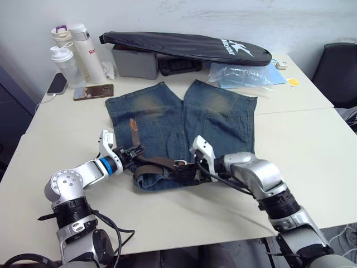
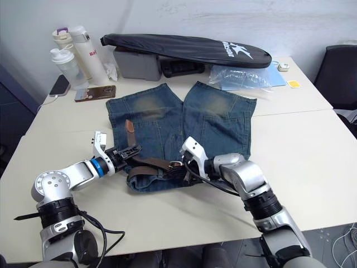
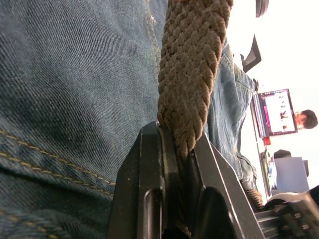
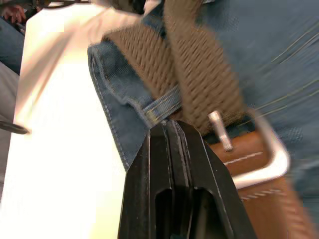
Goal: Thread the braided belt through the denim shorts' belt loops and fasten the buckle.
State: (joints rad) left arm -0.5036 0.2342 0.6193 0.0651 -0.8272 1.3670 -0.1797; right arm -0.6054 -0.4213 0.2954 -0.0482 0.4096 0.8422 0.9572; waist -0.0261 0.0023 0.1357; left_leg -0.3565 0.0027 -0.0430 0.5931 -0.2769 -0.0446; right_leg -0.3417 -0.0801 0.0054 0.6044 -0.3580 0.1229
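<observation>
Denim shorts (image 1: 184, 128) are lying flat at frame centre on the table (image 1: 312, 139), waistband toward the lower edge. The braided belt (image 1: 159, 163) is running along the waistband, lower centre, its tan tip (image 1: 133, 125) folded up over the left leg panel. The buckle (image 4: 259, 149) is sitting at mid-waistband, prong resting across the strap in the right wrist view.

Risks, as judged from here:
- The two arms are pulling from opposite ends; uneven tension could drag the waistband and bunch the denim, closing off the belt loops, which I cannot pick out clearly.
- The prong could slip off the weave before seating, since the braid offers no fixed holes.
- The left hold is on the strap's edge; it could slide out.

Jaws:
- Left gripper (image 3: 174, 144) is clamping the braided strap, fingers nearly together with only the belt thickness between them.
- Right gripper (image 4: 169, 127) is pressed together right at the waistband edge beside the buckle; whether fabric or strap is pinched, cannot tell.
</observation>
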